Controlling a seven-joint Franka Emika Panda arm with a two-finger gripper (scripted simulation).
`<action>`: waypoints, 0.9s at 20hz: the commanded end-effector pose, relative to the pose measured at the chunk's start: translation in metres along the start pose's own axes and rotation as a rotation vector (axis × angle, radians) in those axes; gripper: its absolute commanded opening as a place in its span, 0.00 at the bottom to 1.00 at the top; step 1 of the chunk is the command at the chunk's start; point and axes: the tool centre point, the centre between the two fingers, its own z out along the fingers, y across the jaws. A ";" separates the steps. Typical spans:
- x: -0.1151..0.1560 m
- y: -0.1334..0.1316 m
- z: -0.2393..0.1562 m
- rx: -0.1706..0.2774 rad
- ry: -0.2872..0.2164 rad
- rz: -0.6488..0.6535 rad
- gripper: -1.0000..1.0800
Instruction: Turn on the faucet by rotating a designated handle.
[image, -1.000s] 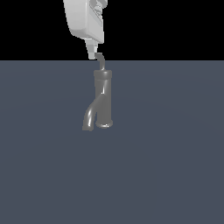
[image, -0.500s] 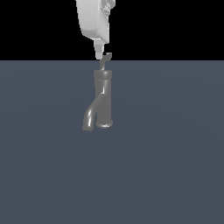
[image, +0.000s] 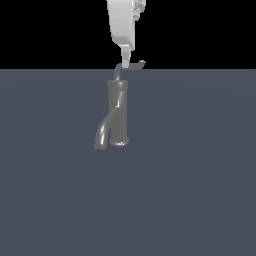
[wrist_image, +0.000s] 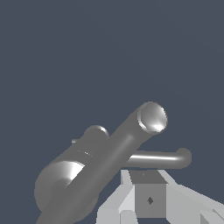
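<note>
Touching handle (image: 131, 66) | gripper (image: 125, 61) | wrist view shows handle's round tip

Exterior view faces the faucet (image: 116, 112) side-on; wrist view looks down close above it.

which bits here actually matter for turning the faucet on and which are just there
Part of the job:
- faucet, upright body with curved spout
- handle, the thin bent rod on top
- gripper, down at the handle

Just there:
- the flat grey floor that the faucet stands on; nothing else shows
</note>
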 end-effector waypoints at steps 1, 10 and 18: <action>0.034 -0.011 0.000 0.007 0.005 0.046 0.00; 0.016 -0.023 0.000 0.004 -0.004 -0.002 0.00; 0.027 -0.045 0.000 0.005 -0.001 0.013 0.00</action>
